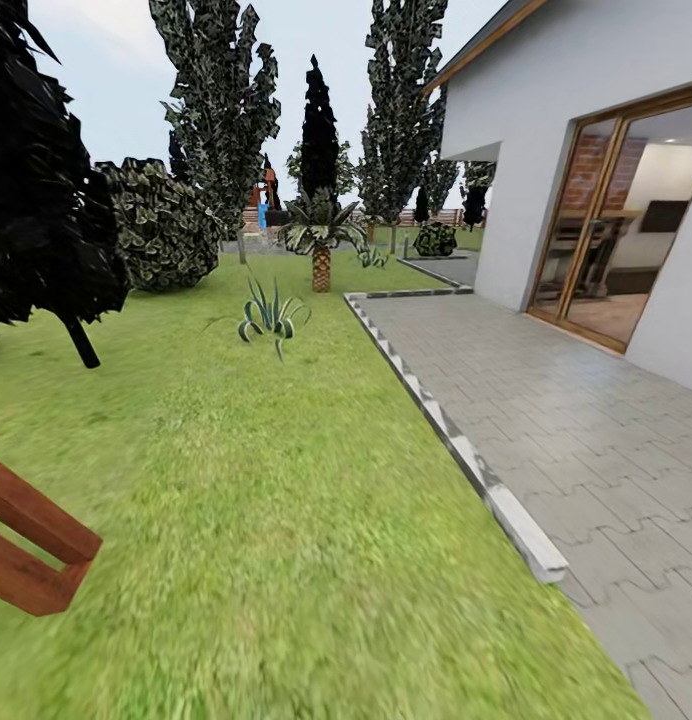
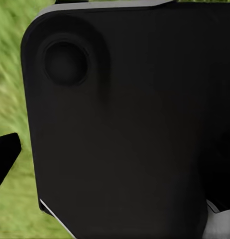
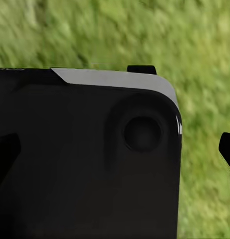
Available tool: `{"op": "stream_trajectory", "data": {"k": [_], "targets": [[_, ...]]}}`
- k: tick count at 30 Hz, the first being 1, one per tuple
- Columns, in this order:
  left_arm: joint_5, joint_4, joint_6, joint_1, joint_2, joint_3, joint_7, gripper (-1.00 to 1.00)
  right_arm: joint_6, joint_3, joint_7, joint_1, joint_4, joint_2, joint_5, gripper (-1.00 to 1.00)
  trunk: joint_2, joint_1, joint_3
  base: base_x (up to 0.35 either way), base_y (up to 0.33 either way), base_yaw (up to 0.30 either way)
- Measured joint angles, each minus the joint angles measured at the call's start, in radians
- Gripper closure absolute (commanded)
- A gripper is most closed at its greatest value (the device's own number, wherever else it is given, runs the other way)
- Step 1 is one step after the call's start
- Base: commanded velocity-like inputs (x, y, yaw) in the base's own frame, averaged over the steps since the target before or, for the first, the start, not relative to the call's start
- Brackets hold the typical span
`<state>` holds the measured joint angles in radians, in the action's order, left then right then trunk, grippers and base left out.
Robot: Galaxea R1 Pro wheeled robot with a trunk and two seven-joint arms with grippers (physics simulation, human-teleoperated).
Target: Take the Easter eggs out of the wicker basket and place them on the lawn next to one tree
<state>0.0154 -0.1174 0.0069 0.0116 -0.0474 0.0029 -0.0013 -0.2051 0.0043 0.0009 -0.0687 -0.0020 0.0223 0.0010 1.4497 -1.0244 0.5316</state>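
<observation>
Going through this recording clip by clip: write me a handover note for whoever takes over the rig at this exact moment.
Grippers: both wrist views are blocked by a dark robot body panel over grass; neither gripper's state can be told.
Things: the lawn stretches ahead, with a paved patio and house on the right. A short palm, a spiky plant, a round bush and tall dark conifers stand ahead. A red-brown wooden piece sits at the left edge.
Done: nothing confirmed.
Left: find the basket, take out three eggs, lay them by one tree.
</observation>
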Motion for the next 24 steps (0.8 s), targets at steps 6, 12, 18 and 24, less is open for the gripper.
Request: {"op": "stream_trajectory", "data": {"k": [6, 12, 18, 24], "targets": [[0.001, 0.0, 0.0, 0.0, 0.0, 0.0, 0.001, -1.0, 0.0, 0.001, 0.0, 0.0, -0.002, 0.002, 0.0, -1.0, 0.0, 0.0, 0.0, 0.334, 0.087, 0.016], [0.001, 0.0, 0.0, 0.0, 0.0, 0.0, 0.002, -1.0, -0.001, 0.001, -0.001, -0.001, -0.006, 0.002, 0.0, -1.0, 0.0, 0.0, 0.0, 0.333, 0.038, 0.204], [0.0, 0.0, 0.0, 0.0, 0.0, 0.001, 0.003, -1.0, -0.002, 0.0, -0.002, -0.001, -0.006, 0.002, 0.0, -1.0, 0.0, 0.0, 0.0, 0.333, 0.006, 0.226], [0.001, 0.0, 0.0, 0.0, 0.0, 0.0, 0.003, -1.0, -0.001, 0.0, -0.001, -0.001, -0.006, 0.002, 0.001, -1.0, 0.0, 0.0, 0.0, 0.333, 0.001, 0.031]]}}
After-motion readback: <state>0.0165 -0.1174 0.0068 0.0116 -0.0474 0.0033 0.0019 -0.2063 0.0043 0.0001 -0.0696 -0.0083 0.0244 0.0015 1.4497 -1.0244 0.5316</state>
